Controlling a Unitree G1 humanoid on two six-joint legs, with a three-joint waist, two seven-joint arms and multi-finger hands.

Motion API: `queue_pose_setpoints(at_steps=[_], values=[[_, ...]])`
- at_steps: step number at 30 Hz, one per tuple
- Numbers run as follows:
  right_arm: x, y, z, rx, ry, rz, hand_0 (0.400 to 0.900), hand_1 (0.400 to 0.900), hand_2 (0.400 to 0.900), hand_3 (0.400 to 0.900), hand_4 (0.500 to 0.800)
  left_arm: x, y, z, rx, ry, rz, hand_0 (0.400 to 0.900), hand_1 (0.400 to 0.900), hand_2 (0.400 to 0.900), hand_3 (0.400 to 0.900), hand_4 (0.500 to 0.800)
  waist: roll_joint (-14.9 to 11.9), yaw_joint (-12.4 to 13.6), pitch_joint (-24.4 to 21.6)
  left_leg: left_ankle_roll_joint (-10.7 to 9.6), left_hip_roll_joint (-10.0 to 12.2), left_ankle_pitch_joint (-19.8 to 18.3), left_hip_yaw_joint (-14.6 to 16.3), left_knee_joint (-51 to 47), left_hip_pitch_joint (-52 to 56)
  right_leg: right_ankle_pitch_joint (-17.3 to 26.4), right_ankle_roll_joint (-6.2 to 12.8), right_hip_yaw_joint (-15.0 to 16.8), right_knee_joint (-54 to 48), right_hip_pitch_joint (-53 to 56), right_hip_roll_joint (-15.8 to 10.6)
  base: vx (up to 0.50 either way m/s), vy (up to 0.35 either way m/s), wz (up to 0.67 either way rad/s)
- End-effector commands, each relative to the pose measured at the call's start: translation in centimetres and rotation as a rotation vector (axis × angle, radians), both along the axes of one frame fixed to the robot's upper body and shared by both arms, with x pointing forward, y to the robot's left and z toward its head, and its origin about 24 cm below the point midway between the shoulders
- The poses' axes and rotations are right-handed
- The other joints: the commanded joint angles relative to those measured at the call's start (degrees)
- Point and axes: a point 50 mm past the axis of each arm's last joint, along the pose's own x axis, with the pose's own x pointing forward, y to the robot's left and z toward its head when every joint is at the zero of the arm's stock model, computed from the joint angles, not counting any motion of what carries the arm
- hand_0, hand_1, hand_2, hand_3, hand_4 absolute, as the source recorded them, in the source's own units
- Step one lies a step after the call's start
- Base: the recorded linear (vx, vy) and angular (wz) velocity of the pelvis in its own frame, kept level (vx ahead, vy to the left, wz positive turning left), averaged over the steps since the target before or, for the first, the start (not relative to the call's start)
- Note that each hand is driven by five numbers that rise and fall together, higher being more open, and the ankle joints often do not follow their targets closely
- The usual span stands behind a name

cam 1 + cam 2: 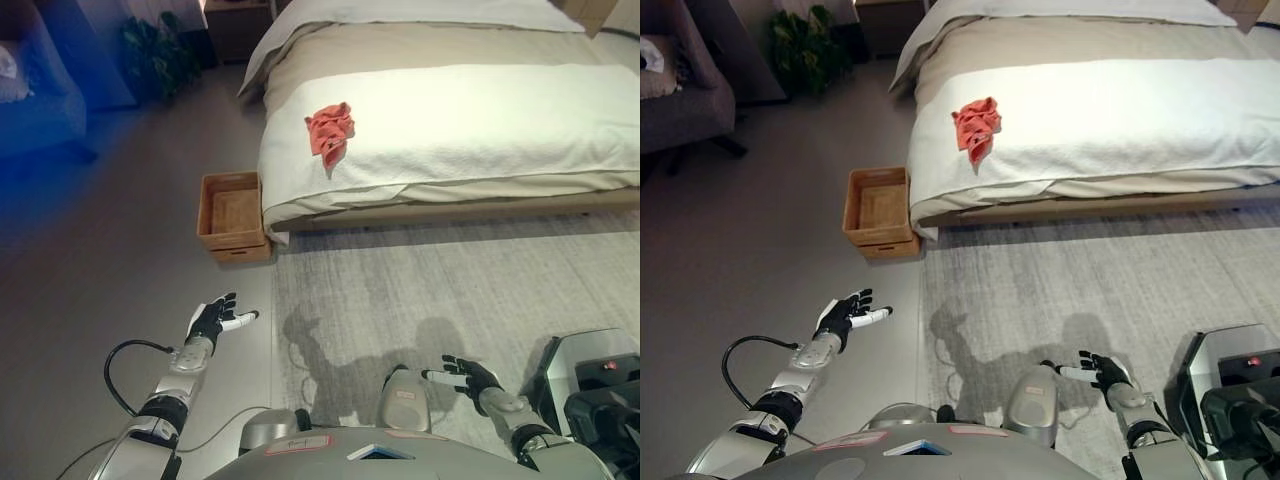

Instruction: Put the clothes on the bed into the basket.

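A crumpled red-pink cloth (330, 131) lies on the white bedcover (480, 120) near the bed's left front corner. A wooden basket (232, 215) stands on the floor beside that corner, open and empty. My left hand (214, 320) is held out low over the grey floor, fingers spread and empty, well short of the basket. My right hand (466, 375) is held out low over the rug at the lower right, fingers relaxed and empty. Both hands are far from the cloth.
A pale grey rug (440, 290) lies in front of the bed. An armchair (680, 90) and a potted plant (805, 45) stand at the far left. A dark nightstand (235, 25) is at the bed's head. A grey device (595, 385) sits at the lower right.
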Motion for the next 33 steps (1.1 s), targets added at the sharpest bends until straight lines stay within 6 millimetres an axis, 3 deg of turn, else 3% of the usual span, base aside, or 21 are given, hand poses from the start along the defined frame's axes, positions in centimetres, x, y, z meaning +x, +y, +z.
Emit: queue_pose_setpoints(at_steps=[1,6,10,12,13,14,15,17,20,21,23,24,25,26,27,29,30,31,33], values=[[4.1,-1.1,2.1,-0.045,-0.158,0.003,0.9,0.9,0.9,0.9,0.8,5.0,1.2,4.4,0.072,-0.235,-0.041,0.9,0.9,0.9,0.9,0.8,-1.8,-2.0,-0.2,-6.4,-0.4,-4.4,-3.9,0.3,4.8,6.4,0.91,3.3,-7.6,-3.9,-0.2,0.15,-0.036,0.14],[3.9,-0.8,1.9,-0.032,-0.166,-0.009,0.9,0.9,0.9,0.9,0.8,5.2,1.0,4.4,0.077,-0.236,-0.043,0.9,0.9,0.9,0.9,0.8,-2.6,-3.6,-0.6,-7.5,1.2,-6.6,-5.0,-0.4,7.8,7.3,1.69,2.1,-16.0,-5.2,3.0,0.24,-0.057,0.22],[3.0,-1.1,1.7,-0.026,-0.149,-0.041,0.9,0.9,0.9,0.9,0.8,5.3,0.9,4.3,0.078,-0.23,-0.034,0.9,0.9,0.9,0.9,0.8,-3.3,-4.1,-2.0,-8.0,2.1,-8.6,-6.9,-1.2,10.7,6.6,1.69,2.7,-13.9,-5.3,4.6,0.27,-0.077,0.2],[2.7,-1.2,1.7,-0.026,-0.143,-0.043,0.9,0.9,0.9,0.9,0.8,5.5,0.8,4.5,0.074,-0.236,-0.031,0.9,0.9,0.9,0.9,0.8,-3.1,-4.8,-2.6,-8.6,3.8,-9.1,-7.9,-1.2,12.4,3.9,0.99,3.5,-9.1,-7.2,5.3,0.31,-0.139,0.22],[2.3,-1.4,1.6,-0.029,-0.132,-0.046,0.9,0.9,0.9,0.9,0.8,5.5,1.0,4.6,0.081,-0.241,-0.03,0.9,0.9,0.9,0.9,0.8,-2.6,-4.7,-3.6,-9.4,5.6,-8.7,-8.1,-0.9,12.8,0.2,-0.1,2.0,-8.4,-7.1,5.8,0.38,-0.25,0.51],[2.4,-1.8,1.8,-0.046,-0.139,-0.043,0.9,0.9,0.9,0.9,0.8,5.8,0.6,4.6,0.061,-0.251,-0.022,0.9,0.9,0.9,0.9,0.8,-2.1,-5.6,-4.1,-10.9,7.9,-7.6,-7.7,-0.3,12.5,-0.3,-0.66,1.9,-8.5,-6.0,7.6,0.28,-0.204,0.42],[2.4,-1.8,1.8,-0.046,-0.139,-0.043,0.9,0.9,0.9,0.9,0.8,5.8,0.5,4.6,0.06,-0.251,-0.022,0.9,0.9,0.9,0.9,0.8,-1.9,-5.7,-4.1,-10.9,8.2,-7.6,-7.7,-0.3,12.5,-0.4,-0.7,1.7,-8.6,-5.9,7.7,0.28,-0.191,0.49],[2.5,-2.4,2.1,-0.069,-0.143,-0.048,0.9,0.9,0.9,0.9,0.8,6.3,0.0,4.8,0.033,-0.271,-0.006,0.9,0.9,0.9,0.9,0.8,-0.5,-6.8,-5.0,-12.3,11.0,-3.1,-9.6,2.2,11.7,-2.2,-1.99,0.6,-4.6,-7.4,9.8,0.25,-0.167,0.54],[1.9,-3.2,2.2,-0.08,-0.141,-0.074,0.9,0.9,0.9,0.9,0.8,6.7,-0.5,5.0,0.019,-0.283,-0.017,0.9,0.9,0.9,0.9,0.8,0.3,-7.7,-5.7,-13.7,13.4,3.0,-11.0,5.9,9.2,-5.7,-3.87,1.0,-2.6,-7.5,12.4,0.26,-0.19,0.26],[1.6,-3.3,2.2,-0.087,-0.131,-0.077,0.9,0.9,0.9,0.9,0.8,6.8,-0.7,5.0,0.011,-0.288,-0.011,0.9,0.9,0.9,0.9,0.8,0.5,-7.7,-5.9,-14.2,14.0,6.6,-11.4,8.6,7.9,-6.8,-4.88,1.1,-2.7,-6.4,13.8,0.29,-0.242,0.07],[1.2,-3.7,2.1,-0.095,-0.116,-0.097,0.9,0.9,0.9,0.9,0.8,7.0,-0.8,5.1,0.004,-0.291,-0.015,0.9,0.9,0.9,0.9,0.8,-0.1,-7.2,-5.7,-14.1,14.3,13.3,-11.5,17.1,3.0,-8.9,-7.21,1.5,-3.5,-3.4,16.0,0.29,-0.301,-0.04],[0.9,-3.7,2.0,-0.094,-0.108,-0.102,0.9,0.9,0.9,0.9,0.8,7.1,-0.7,5.2,0.007,-0.289,-0.016,0.9,0.9,0.9,0.9,0.8,-1.9,-7.3,-5.7,-13.9,13.3,17.8,-12.1,22.6,0.4,-9.3,-8.84,1.6,-4.6,-1.6,16.1,0.28,-0.374,-0.07],[0.8,-3.8,2.1,-0.094,-0.109,-0.107,0.9,0.9,0.9,0.9,0.8,7.3,-0.7,5.3,0.006,-0.291,-0.02,0.9,0.9,0.9,0.9,0.8,-3.0,-6.6,-5.2,-13.2,12.2,19.0,-12.5,27.9,-2.5,-10.4,-10.12,2.3,-5.1,0.2,16.7,0.29,-0.376,-0.13],[0.9,-4.1,2.2,-0.105,-0.109,-0.109,0.9,0.9,0.9,0.9,0.8,7.6,-0.9,5.4,0.007,-0.293,-0.027,0.9,0.9,0.9,0.9,0.8,-2.9,-5.3,-3.8,-12.4,11.9,18.3,-12.9,33.9,-5.5,-11.8,-11.23,3.2,-5.2,2.5,18.3,0.27,-0.324,-0.14],[1.1,-4.1,2.3,-0.107,-0.114,-0.11,0.9,0.9,0.9,0.9,0.8,7.7,-0.9,5.5,0.009,-0.293,-0.022,0.9,0.9,0.9,0.9,0.8,-3.5,-5.3,-3.2,-11.6,13.0,19.0,-11.2,35.2,-6.8,-12.4,-11.89,3.2,-5.6,4.0,18.8,0.24,-0.281,-0.16],[1.3,-4.1,2.4,-0.11,-0.119,-0.111,0.9,0.9,0.9,0.9,0.8,8.0,-0.9,5.7,0.009,-0.293,-0.022,0.9,0.9,0.9,0.9,0.8,-4.3,-4.4,-2.5,-11.1,12.3,17.8,-10.6,36.6,-10.3,-13.3,-12.45,3.9,-5.7,5.1,19.1,0.18,-0.176,-0.2],[1.6,-3.9,2.4,-0.112,-0.123,-0.102,0.9,0.9,0.9,0.9,0.8,8.4,-0.9,5.9,0.017,-0.297,-0.018,0.9,0.9,0.9,0.9,0.8,-5.7,-2.5,-1.0,-9.4,10.8,13.5,-9.7,35.7,-18.4,-13.9,-12.4,5.4,-6.5,8.1,19.1,0.3,-0.112,-0.47],[1.7,-3.9,2.4,-0.114,-0.123,-0.1,0.9,0.9,0.9,0.9,0.8,8.4,-0.8,5.9,0.017,-0.298,-0.014,0.9,0.9,0.9,0.9,0.8,-6.0,-1.2,-0.4,-9.1,10.1,12.2,-9.1,32.2,-22.3,-14.7,-12.15,6.2,-6.8,9.7,19.5,0.41,-0.111,-0.65],[1.7,-3.6,2.2,-0.115,-0.118,-0.083,0.9,0.9,0.9,0.9,0.8,8.0,-0.5,5.7,0.018,-0.294,0.001,0.9,0.9,0.9,0.9,0.8,-5.6,0.4,0.1,-10.1,11.2,13.2,-8.8,23.1,-25.2,-16.0,-11.58,7.5,-6.9,12.2,20.4,0.38,0.04,-0.65]])
